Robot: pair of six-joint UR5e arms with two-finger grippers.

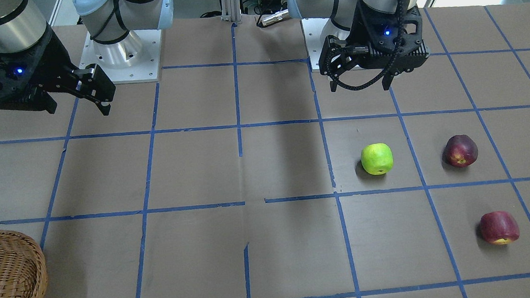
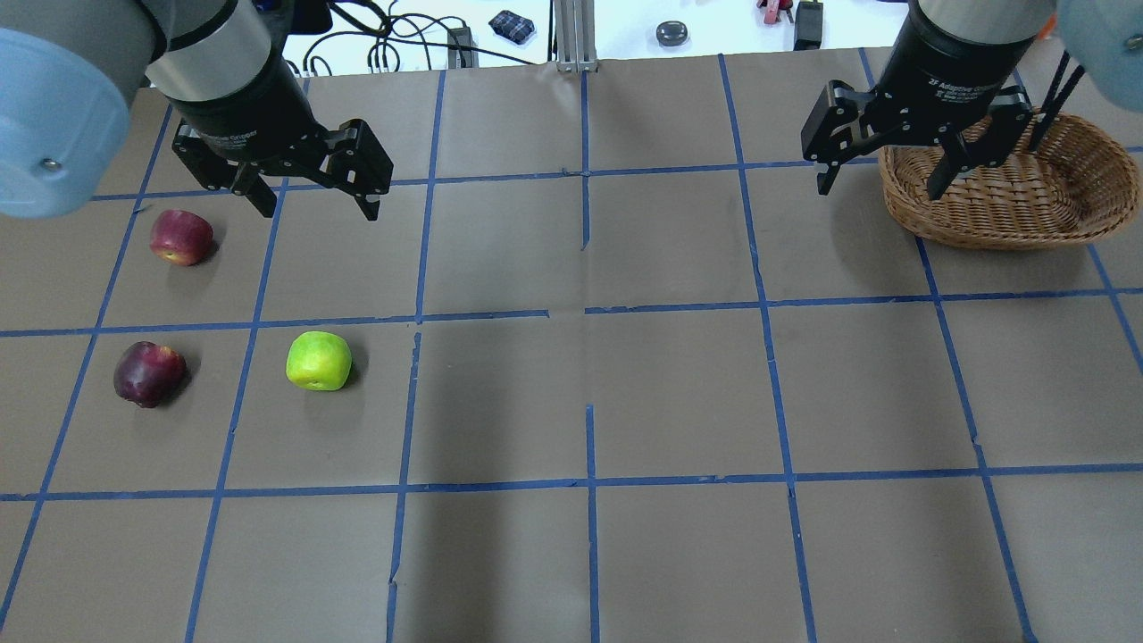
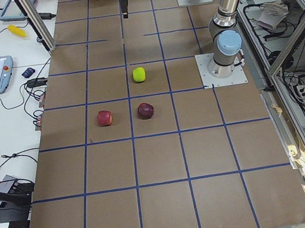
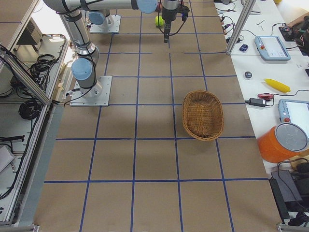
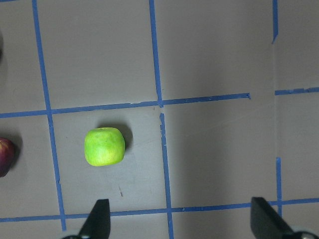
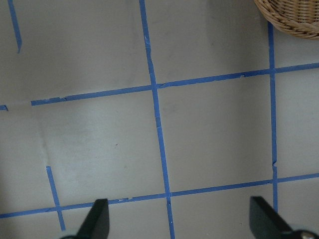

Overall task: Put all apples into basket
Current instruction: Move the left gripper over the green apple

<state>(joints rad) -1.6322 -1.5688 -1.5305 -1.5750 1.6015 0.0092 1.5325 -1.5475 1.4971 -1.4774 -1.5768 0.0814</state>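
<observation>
Apples lie loose on the table (image 2: pixel 679 393), none gripped. The left gripper (image 2: pixel 318 212) hangs with fingers spread wide near the green apple (image 2: pixel 319 361), one red apple (image 2: pixel 181 237) and a darker red apple (image 2: pixel 149 373). The right gripper (image 2: pixel 878 189), fingers parted too, hovers beside the basket (image 2: pixel 1027 214), well apart from them.

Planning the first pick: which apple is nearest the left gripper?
The green apple: the only green one, almost below the left gripper; the red apples lie farther out.
</observation>
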